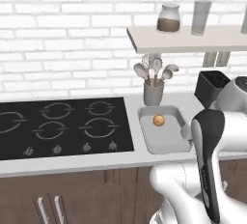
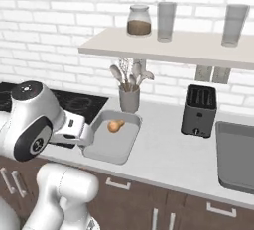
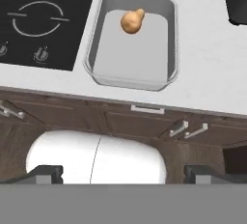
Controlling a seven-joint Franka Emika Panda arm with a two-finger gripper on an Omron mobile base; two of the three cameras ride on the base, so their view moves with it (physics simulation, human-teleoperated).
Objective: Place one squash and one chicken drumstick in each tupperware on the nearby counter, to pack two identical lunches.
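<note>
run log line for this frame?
squash in tupperware by stove | second tupperware empty, right of toaster | gripper open, holding nothing

The tupperware (image 3: 99,59) looked like smooth matt grey plastic; the squash (image 3: 131,21) inside was smooth-skinned; the cooktop (image 1: 62,124) was glossy black glass.

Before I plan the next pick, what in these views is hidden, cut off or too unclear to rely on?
- Gripper: in the hand view its finger tips sit at the bottom edge, so its state is unclear.
- Second tupperware: cut by the right edge in the right base view, so part of its inside is unseen.
- Toaster: partly behind the arm in the left base view.
- First tupperware: holds one squash; nothing else is visible inside.
</note>
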